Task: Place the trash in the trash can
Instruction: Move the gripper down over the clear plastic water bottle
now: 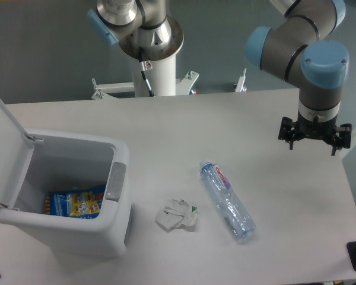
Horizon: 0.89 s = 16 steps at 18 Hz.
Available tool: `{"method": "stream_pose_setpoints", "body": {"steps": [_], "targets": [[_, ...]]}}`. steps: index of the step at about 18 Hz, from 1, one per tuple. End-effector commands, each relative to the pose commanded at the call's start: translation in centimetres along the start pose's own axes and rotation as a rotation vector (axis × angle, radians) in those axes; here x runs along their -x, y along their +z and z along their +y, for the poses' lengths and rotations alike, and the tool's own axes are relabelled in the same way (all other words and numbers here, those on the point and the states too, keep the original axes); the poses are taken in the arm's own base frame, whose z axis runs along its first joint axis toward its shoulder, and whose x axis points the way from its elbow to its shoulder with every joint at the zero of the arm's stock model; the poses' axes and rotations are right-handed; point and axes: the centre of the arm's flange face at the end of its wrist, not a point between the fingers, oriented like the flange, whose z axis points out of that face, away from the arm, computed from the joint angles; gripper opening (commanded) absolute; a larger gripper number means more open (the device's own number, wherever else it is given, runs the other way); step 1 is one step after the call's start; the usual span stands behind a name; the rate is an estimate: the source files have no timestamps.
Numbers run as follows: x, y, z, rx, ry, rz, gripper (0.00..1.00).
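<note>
Crushed clear plastic bottle (227,200) flat on white table (237,119); long axis diagonal, pale blue cap toward upper left, base toward lower right; red-lettered label near cap. Crumpled white paper wad (177,215), green spot, just left of bottle. White rounded bin (83,196) at left, lid open; blue and yellow packet (76,202) inside. Gripper (313,142) well right of bottle, above table, fingers spread, holding nothing.

White trash can (77,234) with grey latch; clear bottle (227,200), red lettering; blue-yellow packet (76,202).
</note>
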Motion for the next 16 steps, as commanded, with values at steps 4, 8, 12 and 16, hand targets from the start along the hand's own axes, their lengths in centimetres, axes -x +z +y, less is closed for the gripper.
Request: {"method": "stream_pose_setpoints", "body": {"steps": [4,8,12,16], "targets": [[-0.6,0.0,-0.6,-0.011,0.000,0.004,1.00],[-2.9,2.9,-1.1,-0.076,-0.101,0.024,1.00],[-7.4,6.0,-2.0,-0.072,-0.188,0.067,1.00],[-10.2,6.2,-4.6,-0.068,-0.151,0.080,1.00]]}}
